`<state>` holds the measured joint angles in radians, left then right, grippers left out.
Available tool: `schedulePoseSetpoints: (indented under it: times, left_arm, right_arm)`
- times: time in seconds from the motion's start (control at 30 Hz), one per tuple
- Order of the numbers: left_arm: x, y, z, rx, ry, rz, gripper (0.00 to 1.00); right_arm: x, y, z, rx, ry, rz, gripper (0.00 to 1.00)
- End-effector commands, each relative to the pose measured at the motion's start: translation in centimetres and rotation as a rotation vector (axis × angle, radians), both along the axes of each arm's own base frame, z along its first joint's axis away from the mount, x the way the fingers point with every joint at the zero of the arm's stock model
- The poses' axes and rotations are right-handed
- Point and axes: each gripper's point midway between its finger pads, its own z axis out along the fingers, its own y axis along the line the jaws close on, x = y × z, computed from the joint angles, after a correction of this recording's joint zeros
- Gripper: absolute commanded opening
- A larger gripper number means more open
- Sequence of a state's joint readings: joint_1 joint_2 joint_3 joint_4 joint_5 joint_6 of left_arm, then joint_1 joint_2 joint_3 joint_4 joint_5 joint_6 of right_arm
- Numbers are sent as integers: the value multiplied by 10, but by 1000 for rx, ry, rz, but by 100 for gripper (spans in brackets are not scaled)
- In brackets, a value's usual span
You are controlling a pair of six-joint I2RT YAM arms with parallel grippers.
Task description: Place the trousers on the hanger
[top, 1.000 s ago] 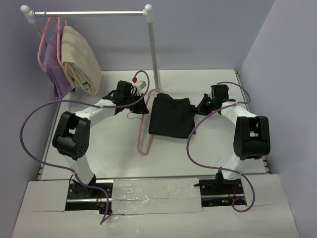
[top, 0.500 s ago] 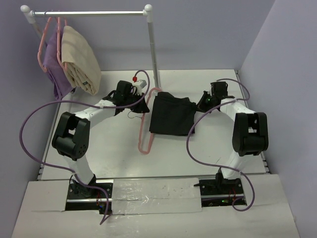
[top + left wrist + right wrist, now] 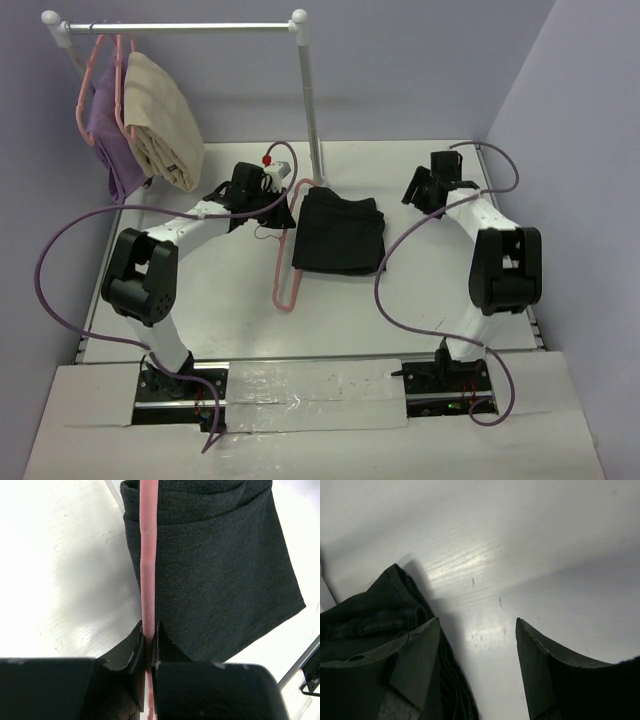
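Note:
The black trousers lie folded over one bar of the pink hanger, at the middle of the table. In the left wrist view the hanger's bar runs along the left edge of the dark cloth. My left gripper is shut on that bar, just left of the trousers. To the right of the trousers, my right gripper stands open over bare table. Nothing is between its fingers, and the trousers' edge lies beside its left finger.
A clothes rack stands at the back; its upright pole rises just behind the trousers. A beige garment and a purple garment hang from its rail at the far left. Walls close in the table's back and right sides.
My right gripper has opened, let go of the trousers' right edge and drawn back to the right. The trousers and hanger have shifted slightly left. The left gripper keeps its grip.

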<state>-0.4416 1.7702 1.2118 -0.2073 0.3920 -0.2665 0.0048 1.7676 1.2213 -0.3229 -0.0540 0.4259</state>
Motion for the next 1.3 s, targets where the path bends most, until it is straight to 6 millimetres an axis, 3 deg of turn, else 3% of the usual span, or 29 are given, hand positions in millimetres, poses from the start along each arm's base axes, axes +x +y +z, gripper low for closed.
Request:
schedulePoseSetpoints:
  times: [0.0, 0.03, 0.07, 0.1, 0.13, 0.17, 0.2, 0.23, 0.3, 0.33, 0.4, 0.5, 0.53, 0.63, 0.9, 1.13, 1.17, 1.2, 1.27]
  left_arm:
    - [8, 7, 18, 22, -80, 2, 0]
    - [8, 7, 18, 20, -79, -1, 0]
    - [7, 6, 19, 17, -79, -2, 0]
    - [8, 6, 20, 15, -82, 0, 0]
    - [8, 6, 22, 16, -87, 0, 0]
    - [8, 6, 21, 18, -83, 0, 0]
    - [8, 7, 20, 21, -83, 3, 0]
    - [8, 7, 20, 25, -83, 2, 0]
    - [8, 8, 18, 33, -79, 3, 0]
    - [8, 9, 17, 38, -77, 4, 0]
    - [9, 9, 16, 41, -75, 6, 0]
    - [10, 8, 16, 38, -72, 7, 0]
    - [11, 8, 18, 36, -76, 7, 0]
    - [11, 8, 19, 34, -82, 7, 0]
    - [11, 8, 18, 40, -79, 7, 0]
    - [11, 10, 21, 46, -89, 9, 0]
    - [11, 10, 20, 49, -89, 11, 0]
    - [11, 10, 21, 48, -90, 11, 0]
    - [12, 11, 21, 49, -89, 13, 0]
  right_arm:
    - [-11, 22, 90, -120, -228, -7, 70]
    - [-30, 37, 111, -123, -304, 15, 72]
    - [-39, 59, 120, -93, -355, 42, 73]
    - [-50, 113, 138, -4, -459, 151, 74]
    - [-76, 137, 125, 97, -469, 181, 74]
    - [-82, 168, 143, 210, -570, 234, 74]
    - [-95, 187, 141, 269, -592, 269, 74]
    - [-121, 215, 124, 339, -555, 314, 73]
    - [-131, 243, 132, 410, -598, 344, 72]
    - [-143, 269, 127, 424, -579, 400, 71]
    - [-146, 289, 122, 399, -555, 434, 69]
    - [-149, 325, 107, 420, -490, 494, 63]
    - [-150, 335, 93, 419, -450, 505, 60]
    - [-157, 351, 68, 400, -397, 514, 59]
    - [-145, 380, 37, 415, -338, 511, 58]
    - [-136, 377, 7, 359, -260, 455, 54]
    - [-135, 378, 6, 360, -258, 454, 51]
    - [-137, 381, 2, 366, -243, 464, 35]
    - [-136, 383, 1, 382, -236, 469, 13]
